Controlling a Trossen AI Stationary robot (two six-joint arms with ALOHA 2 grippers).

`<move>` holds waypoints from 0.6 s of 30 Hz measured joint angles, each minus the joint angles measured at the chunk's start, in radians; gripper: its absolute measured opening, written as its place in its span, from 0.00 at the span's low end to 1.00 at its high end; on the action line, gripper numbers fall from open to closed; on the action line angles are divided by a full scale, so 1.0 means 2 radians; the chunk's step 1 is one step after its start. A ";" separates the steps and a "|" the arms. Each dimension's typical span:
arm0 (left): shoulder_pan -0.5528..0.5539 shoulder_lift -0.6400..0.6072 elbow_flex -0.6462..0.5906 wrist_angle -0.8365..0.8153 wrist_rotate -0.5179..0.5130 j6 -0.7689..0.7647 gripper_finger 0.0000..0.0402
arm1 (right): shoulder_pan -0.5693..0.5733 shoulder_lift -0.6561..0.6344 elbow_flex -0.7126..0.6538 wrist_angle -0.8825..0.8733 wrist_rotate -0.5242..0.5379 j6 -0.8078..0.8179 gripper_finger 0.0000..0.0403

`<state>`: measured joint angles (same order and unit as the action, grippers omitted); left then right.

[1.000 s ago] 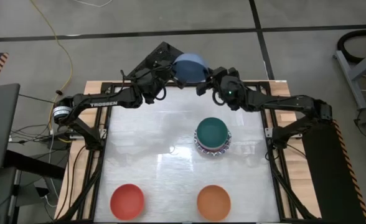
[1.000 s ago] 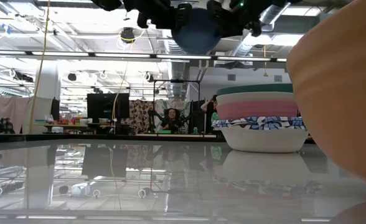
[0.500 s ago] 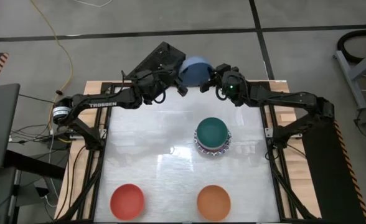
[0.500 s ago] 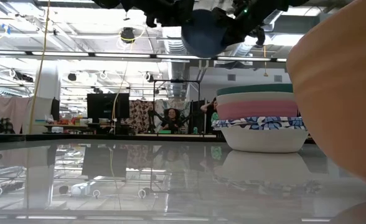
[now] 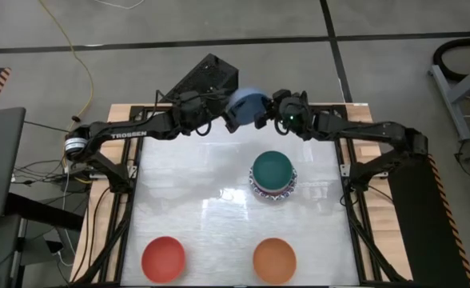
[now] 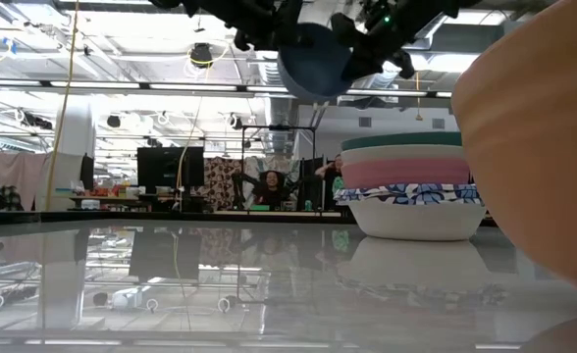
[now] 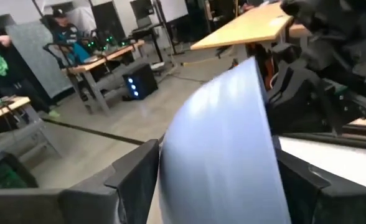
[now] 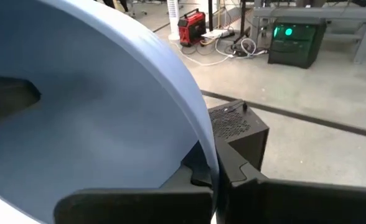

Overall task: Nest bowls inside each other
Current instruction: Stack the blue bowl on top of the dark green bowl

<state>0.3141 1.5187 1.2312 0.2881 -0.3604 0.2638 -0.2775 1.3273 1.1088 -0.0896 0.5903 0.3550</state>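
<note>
A blue bowl hangs high over the table's far edge between my two grippers. My right gripper is shut on it. My left gripper is open, with one finger outside the bowl's wall and one inside. Right of the table's middle stands a stack with a green bowl on top, cream and pink bowls under it, and a blue-patterned bowl at the bottom. A red bowl and an orange bowl sit at the near edge. My right gripper pinches the blue bowl's rim, one finger inside the bowl and one outside. It comes at the rim about level, from the table's right side. The bowl is lifted clear and tipped on its side. My left gripper's fingers straddle the wall; I cannot tell whether they touch it.
A black box stands behind the table's far edge, close to the left gripper. The white tabletop lies bare on its left half except for the red bowl. In the low view the orange bowl fills the right side, and people sit in the room beyond.
My right gripper has shut on the blue bowl's rim, and my left gripper, shut on the bowl before, has opened. Both wrists have turned. The bowl has tipped and come slightly toward the table's near side, still high over the far edge.
</note>
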 joint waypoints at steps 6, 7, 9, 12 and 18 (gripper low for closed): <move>0.000 -0.011 0.000 -0.017 -0.003 -0.002 0.59 | -0.009 -0.003 0.000 -0.035 -0.001 0.026 0.01; 0.000 -0.014 0.000 -0.021 -0.004 -0.002 0.59 | -0.010 -0.004 0.000 -0.038 -0.001 0.029 0.01; 0.000 -0.020 0.000 -0.033 -0.004 -0.003 0.59 | -0.014 -0.004 0.000 -0.041 0.000 0.032 0.01; 0.000 -0.028 0.000 -0.057 -0.003 -0.006 0.59 | -0.017 -0.004 0.000 -0.044 -0.006 0.036 0.01; -0.003 -0.035 0.000 -0.086 -0.006 -0.007 0.59 | -0.037 -0.004 0.000 -0.058 -0.029 0.071 0.01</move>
<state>0.3086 1.4488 1.2308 0.1163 -0.3720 0.2502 -0.3514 1.3193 1.1095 -0.2055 0.5328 0.4972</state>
